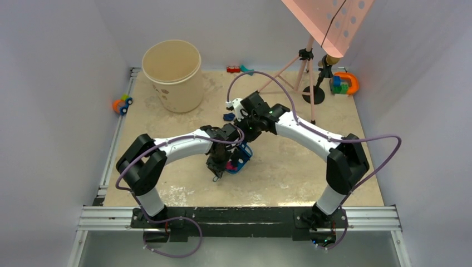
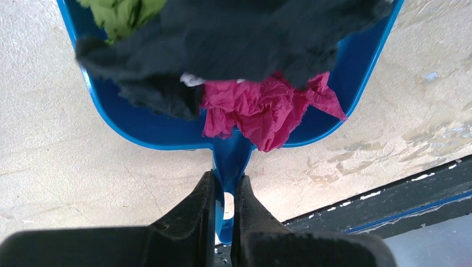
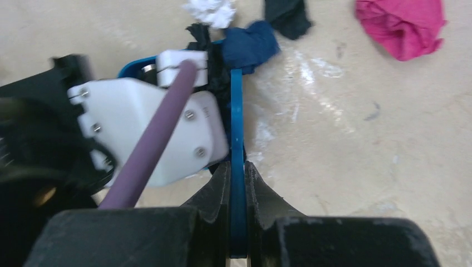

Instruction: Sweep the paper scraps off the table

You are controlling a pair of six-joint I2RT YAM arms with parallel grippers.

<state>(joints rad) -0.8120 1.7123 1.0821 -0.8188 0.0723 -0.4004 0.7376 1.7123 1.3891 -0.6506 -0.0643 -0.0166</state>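
Note:
My left gripper (image 2: 225,189) is shut on the handle of the blue dustpan (image 2: 139,125), held over the table (image 1: 289,167). In the pan lie black (image 2: 245,39), green (image 2: 119,16) and pink (image 2: 259,111) paper scraps. My right gripper (image 3: 236,178) is shut on the blue handle of the hand brush (image 3: 236,128), right beside the left wrist. Past the brush, white (image 3: 210,11), navy (image 3: 250,45), black (image 3: 286,16) and pink (image 3: 402,28) scraps lie on the table. In the top view both grippers (image 1: 221,166) (image 1: 245,119) meet mid-table by the dustpan (image 1: 241,160).
A beige bucket (image 1: 172,75) stands at the back left, with a toy car (image 1: 122,103) beside it. A tripod stand (image 1: 309,83) and coloured toys (image 1: 345,83) are at the back right. Small toys (image 1: 239,69) lie at the far edge.

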